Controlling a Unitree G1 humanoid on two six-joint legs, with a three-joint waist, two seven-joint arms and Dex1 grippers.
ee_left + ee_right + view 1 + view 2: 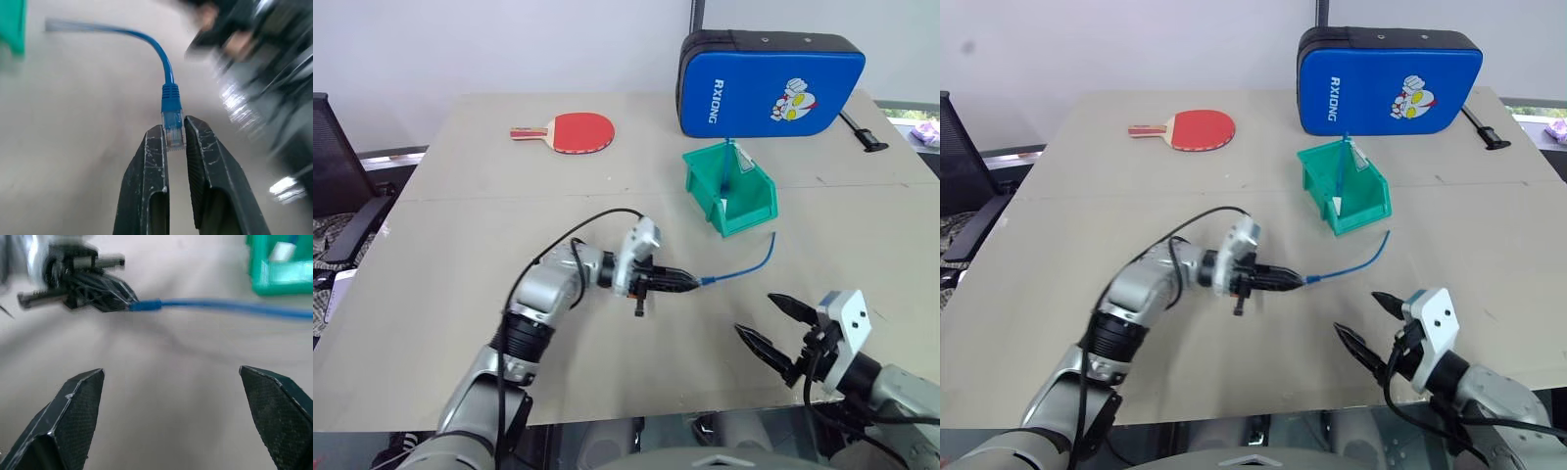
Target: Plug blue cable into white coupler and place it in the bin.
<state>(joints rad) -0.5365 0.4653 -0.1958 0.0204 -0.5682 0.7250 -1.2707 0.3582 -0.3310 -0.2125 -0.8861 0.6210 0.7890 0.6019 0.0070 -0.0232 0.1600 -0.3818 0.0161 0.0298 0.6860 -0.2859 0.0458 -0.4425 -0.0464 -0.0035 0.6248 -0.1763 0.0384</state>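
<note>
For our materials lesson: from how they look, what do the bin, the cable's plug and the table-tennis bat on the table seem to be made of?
The bin: probably moulded plastic, with thin, even teal walls and a slight sheen. The blue cable: its plug, held in the left gripper, looks like clear hard plastic, since it is see-through, behind a smooth blue sleeve. The bat: a matt red face, likely rubber, with what seems a wooden handle.

A red table tennis paddle (573,131) and a blue padded case (770,84) rest on the table (460,245)
</note>
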